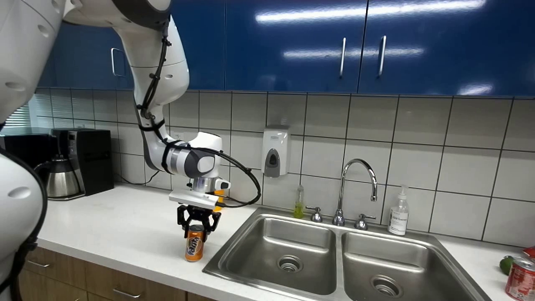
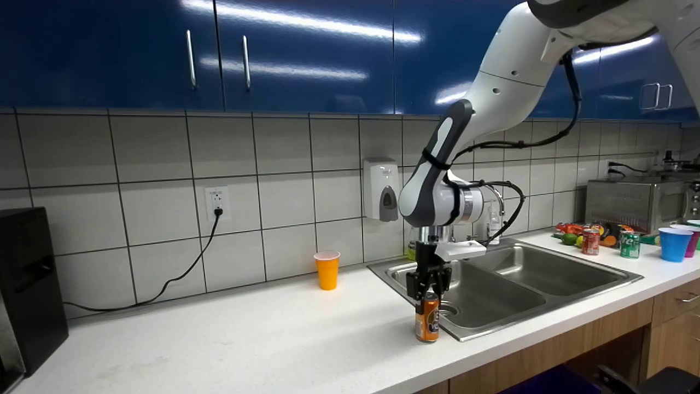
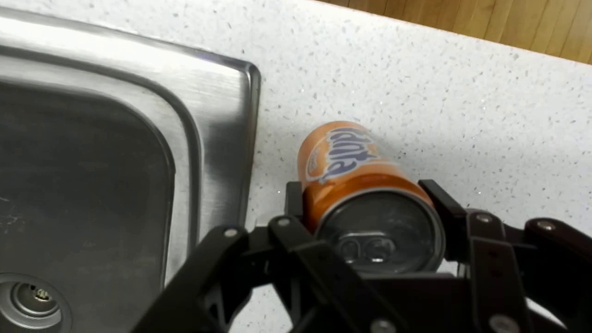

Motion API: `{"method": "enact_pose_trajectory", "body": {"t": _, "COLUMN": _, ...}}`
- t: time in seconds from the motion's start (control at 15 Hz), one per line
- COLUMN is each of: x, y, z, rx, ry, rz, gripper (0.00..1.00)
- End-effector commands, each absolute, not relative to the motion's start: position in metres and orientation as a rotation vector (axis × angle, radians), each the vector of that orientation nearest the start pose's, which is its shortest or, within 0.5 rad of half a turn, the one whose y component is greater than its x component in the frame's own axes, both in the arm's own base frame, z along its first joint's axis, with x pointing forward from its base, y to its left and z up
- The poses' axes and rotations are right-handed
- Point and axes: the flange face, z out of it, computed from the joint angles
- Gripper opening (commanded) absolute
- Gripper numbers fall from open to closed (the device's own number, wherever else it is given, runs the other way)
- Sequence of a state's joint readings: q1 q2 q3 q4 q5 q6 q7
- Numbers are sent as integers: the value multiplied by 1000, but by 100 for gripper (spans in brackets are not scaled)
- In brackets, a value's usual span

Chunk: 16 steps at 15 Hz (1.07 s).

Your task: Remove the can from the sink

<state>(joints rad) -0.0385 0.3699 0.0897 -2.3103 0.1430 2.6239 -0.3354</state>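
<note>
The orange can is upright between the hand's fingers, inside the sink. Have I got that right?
Not quite: the orange can is beside the sink, not in it, with the counter beneath it, as the wrist view shows. It is upright between the fingers of the hand, as you say.

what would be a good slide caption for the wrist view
End effector straddling an orange Fanta can beside the sink, over speckled countertop.

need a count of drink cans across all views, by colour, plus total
Orange can: 1
Red can: 1
Green can: 1
Total: 3
</note>
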Motion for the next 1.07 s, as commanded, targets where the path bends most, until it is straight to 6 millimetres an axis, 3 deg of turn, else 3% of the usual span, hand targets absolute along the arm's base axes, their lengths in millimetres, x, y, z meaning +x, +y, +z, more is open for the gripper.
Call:
{"method": "enact_pose_trajectory", "body": {"t": 0.0, "x": 518, "y": 29, "z": 176, "rx": -3008, "ry": -438, "rz": 35, "gripper": 88}}
{"method": "enact_pose_trajectory", "body": {"t": 0.2, "x": 516, "y": 29, "z": 176, "rx": -3005, "ry": -437, "rz": 45, "gripper": 99}}
{"method": "enact_pose_trajectory", "body": {"t": 0.53, "x": 516, "y": 27, "z": 190, "rx": -3008, "ry": -434, "rz": 37, "gripper": 100}}
{"method": "enact_pose_trajectory", "body": {"t": 1.0, "x": 516, "y": 30, "z": 232, "rx": -3012, "ry": -436, "rz": -31, "gripper": 100}}
